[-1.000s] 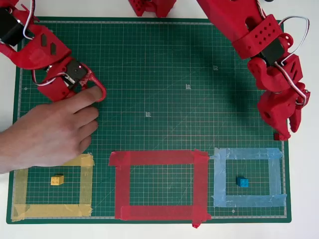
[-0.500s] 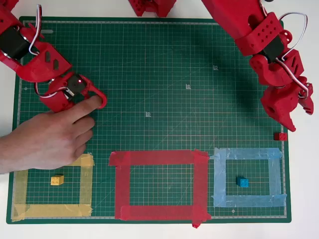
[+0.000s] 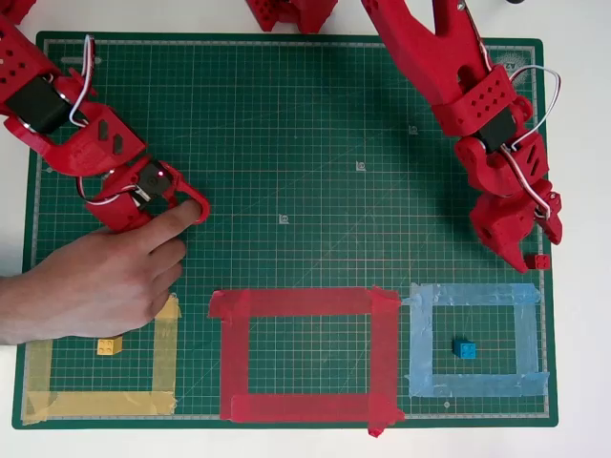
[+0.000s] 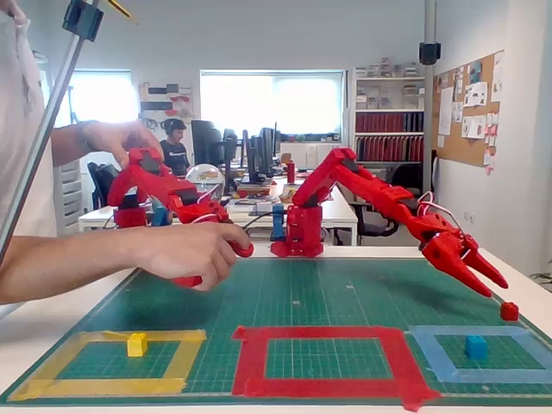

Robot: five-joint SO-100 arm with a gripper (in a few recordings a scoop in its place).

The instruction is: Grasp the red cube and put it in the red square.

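The robot's hand (image 4: 487, 285) is reaching for the red cube (image 3: 541, 260), which sits at the green mat's (image 3: 315, 124) right edge, above the light blue frame (image 3: 477, 341). Its fingers look spread. Next it should pinch the cube, then carry it to the red square (image 3: 305, 355).

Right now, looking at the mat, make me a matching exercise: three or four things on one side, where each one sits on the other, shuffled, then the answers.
Things:
1. red cube
2. yellow cube
3. blue cube
4. red square

Places:
A. inside the light blue tape frame
B. between the two other tape frames
C. at the mat's right edge in the overhead view, outside every frame, just by the end effector
D. inside the yellow tape frame

Pairs: 1-C, 2-D, 3-A, 4-B
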